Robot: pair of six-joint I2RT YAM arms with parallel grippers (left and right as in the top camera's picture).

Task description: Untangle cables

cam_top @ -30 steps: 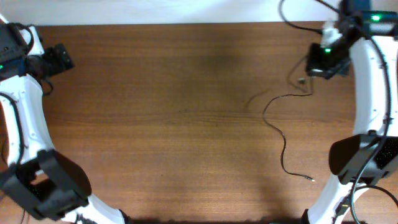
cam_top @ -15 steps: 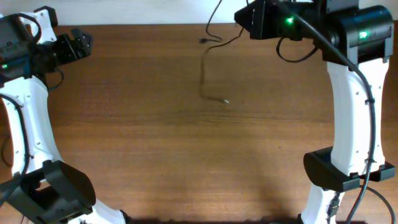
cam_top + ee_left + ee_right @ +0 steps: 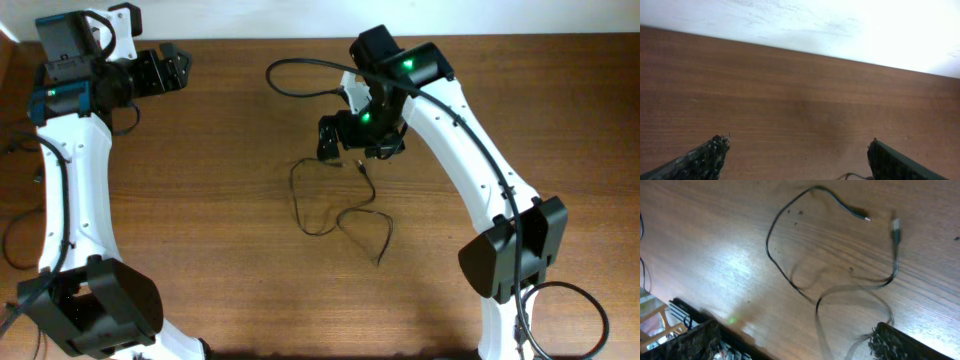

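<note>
A thin black cable [image 3: 312, 226] lies in loose loops on the middle of the wooden table [image 3: 200, 230]. In the right wrist view the cable [image 3: 775, 260] shows two small plug ends close together, one silver-tipped [image 3: 866, 218]. My right gripper [image 3: 340, 150] hovers over the loops' upper end, jaws wide apart. Blurred strands run below its fingers [image 3: 892, 342] and touch neither; nothing is clamped. My left gripper [image 3: 180, 62] is open at the far left back, well away from the cable. A short bit of thin cord [image 3: 854, 176] shows at the bottom edge of the left wrist view.
A thicker black cord [image 3: 290, 68] arcs over the table's back edge beside the right arm. The white wall [image 3: 840, 25] runs right behind the table's far edge. The right arm's base [image 3: 510, 250] stands at the front right, the left arm's base [image 3: 95, 305] at the front left.
My right arm swung from the back right corner to the table's middle, carrying the cable. Its jaws opened and the cable now lies in loops. My left gripper shifted rightward.
</note>
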